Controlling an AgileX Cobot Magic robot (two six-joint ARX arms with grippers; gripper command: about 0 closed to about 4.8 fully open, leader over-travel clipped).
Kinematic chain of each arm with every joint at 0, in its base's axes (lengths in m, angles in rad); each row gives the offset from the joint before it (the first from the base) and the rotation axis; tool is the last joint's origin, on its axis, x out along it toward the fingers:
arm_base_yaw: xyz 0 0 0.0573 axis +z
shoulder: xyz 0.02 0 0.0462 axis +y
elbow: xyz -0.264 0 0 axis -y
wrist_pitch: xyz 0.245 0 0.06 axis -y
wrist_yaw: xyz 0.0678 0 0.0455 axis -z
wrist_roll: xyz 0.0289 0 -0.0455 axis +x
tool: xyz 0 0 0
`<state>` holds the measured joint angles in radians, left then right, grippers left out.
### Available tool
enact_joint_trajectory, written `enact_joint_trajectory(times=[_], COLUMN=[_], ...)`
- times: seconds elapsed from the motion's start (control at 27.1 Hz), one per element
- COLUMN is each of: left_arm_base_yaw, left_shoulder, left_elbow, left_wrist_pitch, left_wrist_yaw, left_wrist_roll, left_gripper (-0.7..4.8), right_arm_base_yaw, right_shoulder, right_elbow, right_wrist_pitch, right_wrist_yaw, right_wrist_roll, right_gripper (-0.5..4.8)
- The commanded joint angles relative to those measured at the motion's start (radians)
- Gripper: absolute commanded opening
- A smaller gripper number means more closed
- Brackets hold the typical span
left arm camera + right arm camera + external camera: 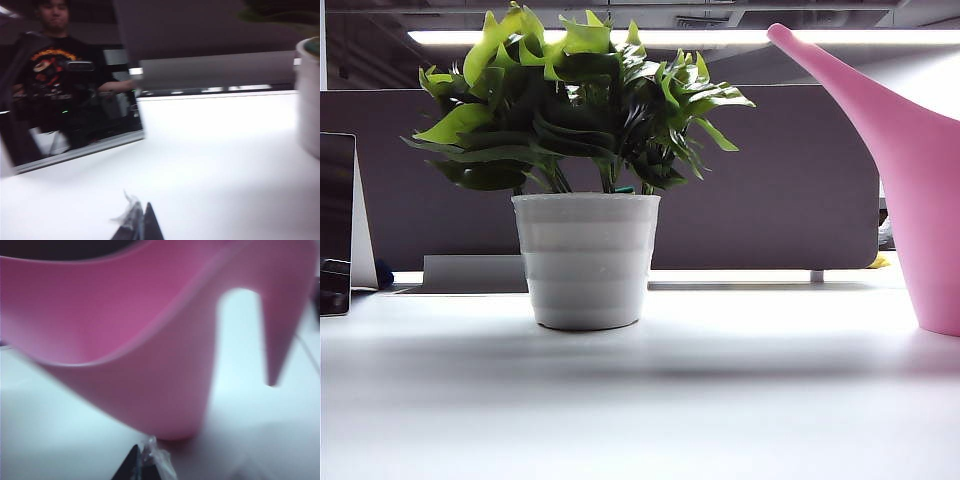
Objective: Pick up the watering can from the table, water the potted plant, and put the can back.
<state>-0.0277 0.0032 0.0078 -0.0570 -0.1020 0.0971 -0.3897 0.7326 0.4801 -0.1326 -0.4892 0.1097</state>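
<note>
Table [650,400] white, smooth, bare in front. Plant [585,250] in white ribbed pot stands mid-table; pink can [920,190] upright at right edge, well apart, spout angled toward plant. Grey divider [790,180] behind, ceiling light strip [720,36] above. Left tool [140,225] low over table, tips together. Right tool [142,465] together, just beside can, well above its base, holding nothing.

Watering can [920,190]: uniform matte pink, body and spout alike, no pattern. Potted plant [582,150]: leaves mixed bright lime green and dark green; pot plain white with horizontal ribbing. Counter [640,400]: plain white, unpatterned. Divider panel [800,180] behind: dark grey. Left gripper [141,225] and right gripper [140,466]: black tips, each bearing a clear, whitish film.
</note>
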Motion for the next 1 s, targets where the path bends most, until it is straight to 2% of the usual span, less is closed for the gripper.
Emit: enact_joint_trajectory(times=[0.04,0.15,0.26,0.44,0.92,1.0], left_arm_base_yaw=[0.070,0.080,0.082,0.082,0.082,0.082], left_shoulder=[0.001,0.001,0.001,0.001,0.001,0.001], left_elbow=[0.001,0.001,0.001,0.001,0.001,0.001], left_wrist_pitch=[0.010,0.010,0.010,0.010,0.010,0.010], left_wrist_yaw=[0.001,0.001,0.002,0.001,0.001,0.002], left_wrist_roll=[0.000,0.000,0.000,0.000,0.000,0.000], left_gripper=[-0.05,-0.05,-0.05,-0.05,-0.05,-0.05], right_arm_base_yaw=[0.019,0.097,0.195,0.321,0.344,0.352], right_shoulder=[-0.090,-0.195,-0.281,-0.325,-0.348,-0.425], right_elbow=[0.003,0.002,0.003,0.003,0.002,-0.027], right_wrist_pitch=[-0.014,0.008,0.032,0.000,-0.035,-0.099], right_wrist_yaw=[-0.109,-0.068,0.020,0.013,0.027,0.179], right_wrist_roll=[0.008,-0.019,-0.019,-0.005,-0.003,-0.003], right_gripper=[-0.08,-0.08,-0.08,-0.06,-0.06,-0.06])
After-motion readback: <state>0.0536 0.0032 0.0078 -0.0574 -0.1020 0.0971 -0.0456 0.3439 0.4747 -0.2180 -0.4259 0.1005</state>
